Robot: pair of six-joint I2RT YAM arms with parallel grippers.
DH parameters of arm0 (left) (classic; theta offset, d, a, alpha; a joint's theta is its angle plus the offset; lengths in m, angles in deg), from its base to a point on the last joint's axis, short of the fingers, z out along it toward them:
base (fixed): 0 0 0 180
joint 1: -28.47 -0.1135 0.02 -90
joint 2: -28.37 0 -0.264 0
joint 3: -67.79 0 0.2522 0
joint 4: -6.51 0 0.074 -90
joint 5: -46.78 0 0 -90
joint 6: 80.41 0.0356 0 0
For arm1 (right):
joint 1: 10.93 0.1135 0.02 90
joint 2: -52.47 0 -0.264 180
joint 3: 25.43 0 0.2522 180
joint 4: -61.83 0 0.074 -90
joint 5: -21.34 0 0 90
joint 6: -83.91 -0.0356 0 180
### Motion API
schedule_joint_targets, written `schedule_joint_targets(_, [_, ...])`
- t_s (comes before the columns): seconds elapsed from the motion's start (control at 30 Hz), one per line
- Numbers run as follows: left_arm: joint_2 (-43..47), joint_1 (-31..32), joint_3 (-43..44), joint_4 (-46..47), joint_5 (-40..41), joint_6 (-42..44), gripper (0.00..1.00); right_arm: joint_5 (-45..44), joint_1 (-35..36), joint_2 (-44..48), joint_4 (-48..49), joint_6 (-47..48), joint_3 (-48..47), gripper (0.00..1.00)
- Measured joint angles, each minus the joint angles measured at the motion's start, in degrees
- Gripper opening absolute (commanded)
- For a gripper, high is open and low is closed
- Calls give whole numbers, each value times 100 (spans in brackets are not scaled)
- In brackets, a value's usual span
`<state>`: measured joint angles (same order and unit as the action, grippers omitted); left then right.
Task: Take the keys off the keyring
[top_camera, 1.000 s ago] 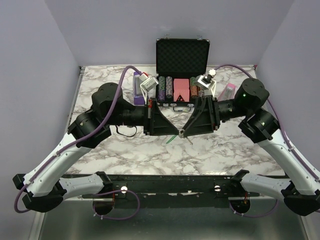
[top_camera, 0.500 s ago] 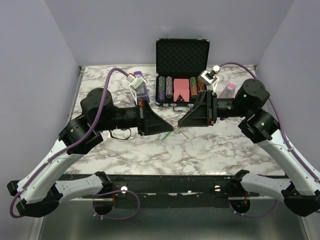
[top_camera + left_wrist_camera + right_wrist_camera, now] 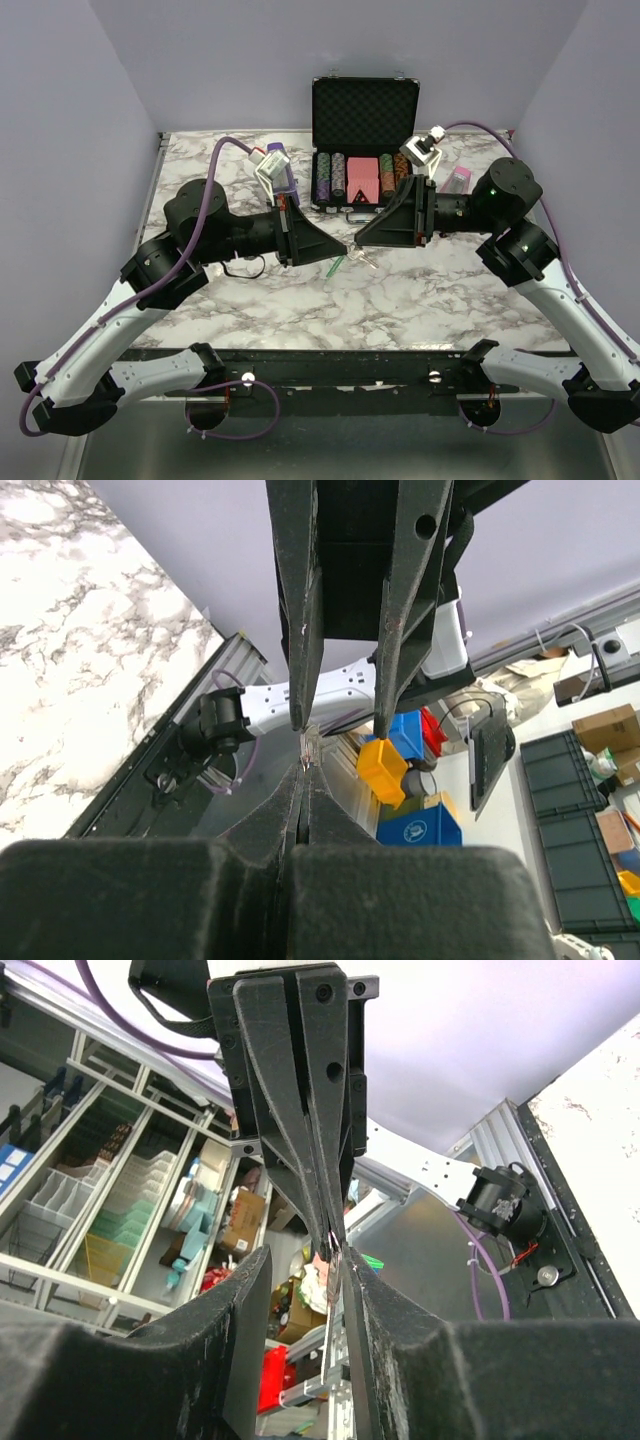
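The keyring (image 3: pixel 336 265) hangs high above the middle of the surface (image 3: pixel 420 310), its green tag slanting down and to the near left from the tip of your left claw (image 3: pixel 345 250). Just to its right a thin silver sliver, the keys (image 3: pixel 369 261), shows under the tip of your right claw (image 3: pixel 357 243). They hang well clear of the marble.

Your left claw is pressed fully together. The left wrist view shows a small pale piece pinched at its very tip, so it is clamped on the keyring. Your right claw faces it nose to nose with its fingers (image 3: pixel 297 680) apart. In both wrist views they straddle the left tip with daylight between them, and they grip nothing that you can see.

Both arms reach in level from the two sides and meet just near of the open poker-chip case (image 3: pixel 364 110) at the far edge. A purple object (image 3: pixel 284 172) stands left of the case and a small pink one (image 3: pixel 456 182) stands to its right.
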<state>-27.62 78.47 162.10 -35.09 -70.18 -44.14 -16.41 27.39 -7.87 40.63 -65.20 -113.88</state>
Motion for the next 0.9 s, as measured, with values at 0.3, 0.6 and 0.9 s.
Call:
schedule_joint_targets(0.3, [-15,0,0,101,269,-57,0,-358,0,2,0,15,0,40])
schedule_joint_targets(0.6, [-15,0,0,247,616,-122,0,-509,-2,2,0,22,0,37])
schedule_joint_targets(0.9, [-22,0,0,348,730,-144,0,-529,0,0,0,26,0,35])
